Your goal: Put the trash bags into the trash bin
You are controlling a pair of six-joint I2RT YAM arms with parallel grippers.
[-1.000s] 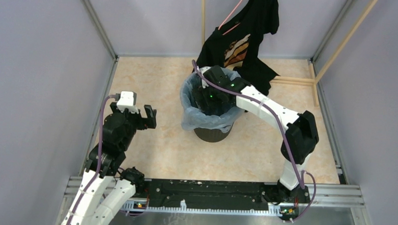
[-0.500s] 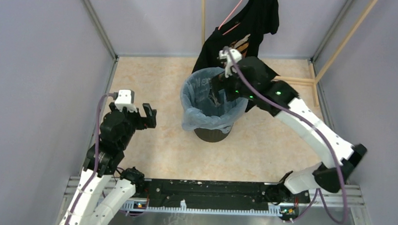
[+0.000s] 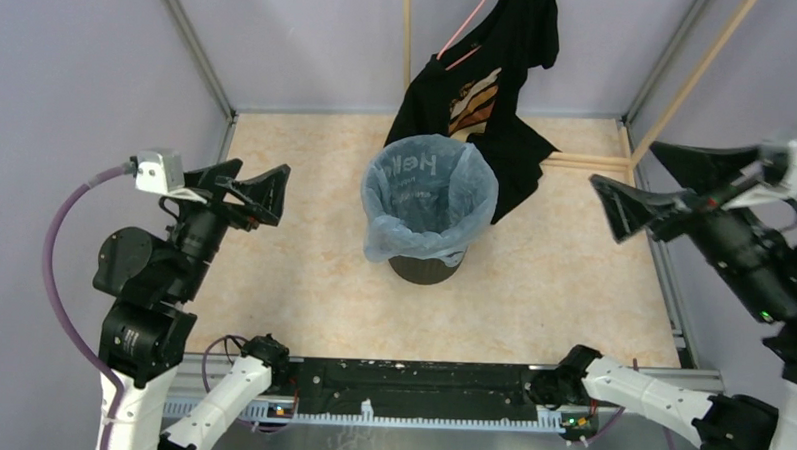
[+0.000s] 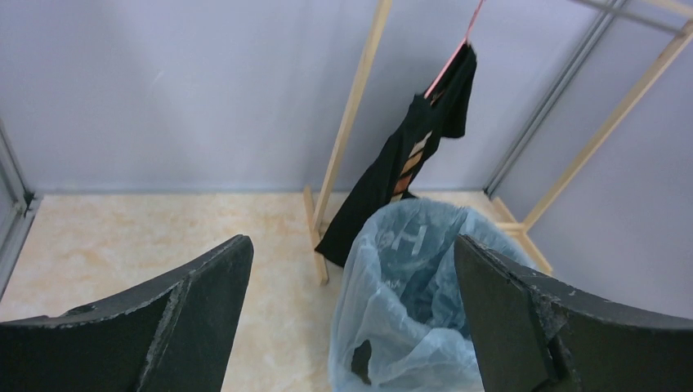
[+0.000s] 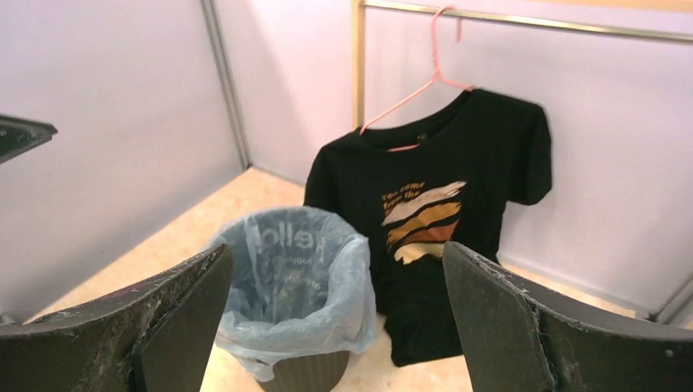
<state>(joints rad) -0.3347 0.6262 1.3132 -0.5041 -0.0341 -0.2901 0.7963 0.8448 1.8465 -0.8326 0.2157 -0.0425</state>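
The pale blue trash bag [image 3: 427, 201] lines the black trash bin [image 3: 425, 269], its edge folded over the rim; white lettering shows inside. It also shows in the left wrist view [image 4: 417, 310] and the right wrist view [image 5: 290, 286], where the bin's dark base [image 5: 315, 371] is visible. My left gripper [image 3: 251, 180] is open and empty, raised to the left of the bin. My right gripper [image 3: 666, 184] is open and empty, raised to the right of the bin.
A black T-shirt with an orange print [image 3: 484, 88] hangs on a pink hanger [image 5: 425, 77] from a wooden rack [image 3: 669, 104] just behind the bin. Grey walls and metal posts enclose the floor [image 3: 302, 282].
My right gripper has come out of the bin and pulled back high to the right. My left arm has risen and turned toward the bin. The bag stays in the bin.
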